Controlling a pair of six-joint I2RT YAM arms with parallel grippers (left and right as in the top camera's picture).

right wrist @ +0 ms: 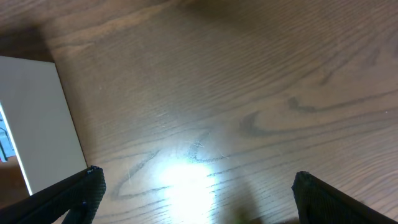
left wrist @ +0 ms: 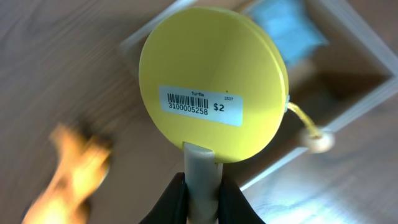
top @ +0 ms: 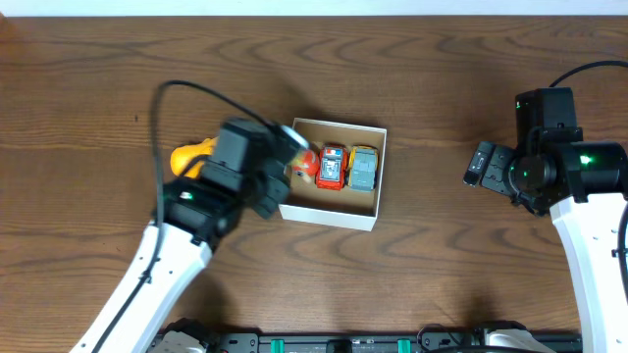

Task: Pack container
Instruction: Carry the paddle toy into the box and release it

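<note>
A dark wooden table (top: 442, 78) fills the overhead view from edge to edge. Near the middle of the worktop, slightly towards its left edge, we see the container (top: 381, 176), a shallow square box, white outside and brown inside. Two toys lie side by side in its right half: a red car (top: 333, 167) and, just beside it on the right, a grey-and-yellow car (top: 364, 169). An orange toy (top: 191, 155) lies on the table to the left of the container, apart from it; we cannot make out what it is.

The left gripper (left wrist: 200, 193) is clamped on a cream stem (left wrist: 199, 165) that carries a round yellow disc (left wrist: 214, 68). The disc hangs over the container's left rim and bears a white barcode label (left wrist: 200, 106) reading "Turtle" and "$2". A yellow string (left wrist: 301, 118) runs from the disc's edge to a small wooden bead (left wrist: 318, 144).

The right gripper (right wrist: 198, 180) sits near the right edge of the worktop, well apart from the container. Its fingers (right wrist: 81, 193) are spread wide over bare wood with nothing between them.
</note>
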